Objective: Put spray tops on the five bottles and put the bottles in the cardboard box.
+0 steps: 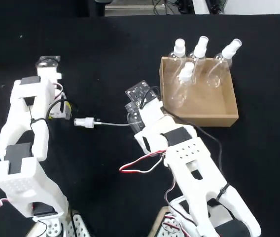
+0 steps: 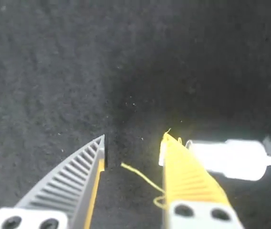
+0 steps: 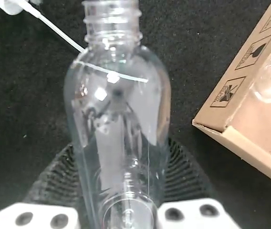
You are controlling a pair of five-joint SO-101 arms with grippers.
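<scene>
My right gripper (image 3: 121, 167) is shut on a clear bottle (image 3: 116, 100) that has no top, its open neck pointing away from the wrist. In the high view this bottle (image 1: 133, 120) lies just left of the cardboard box (image 1: 226, 106). A white spray top (image 1: 85, 122) lies on the black table, its thin tube reaching toward the bottle. My left gripper (image 2: 133, 150) stands open just above the table, with the spray top (image 2: 231, 160) outside its yellow finger (image 2: 181, 167). Several bottles with tops (image 1: 185, 79) stand or lean in the box.
The cardboard box (image 3: 250, 100) sits close beside the held bottle. Red and white cables (image 1: 140, 165) loop on the black table between the arms. A small camera sits at the far end of the left arm.
</scene>
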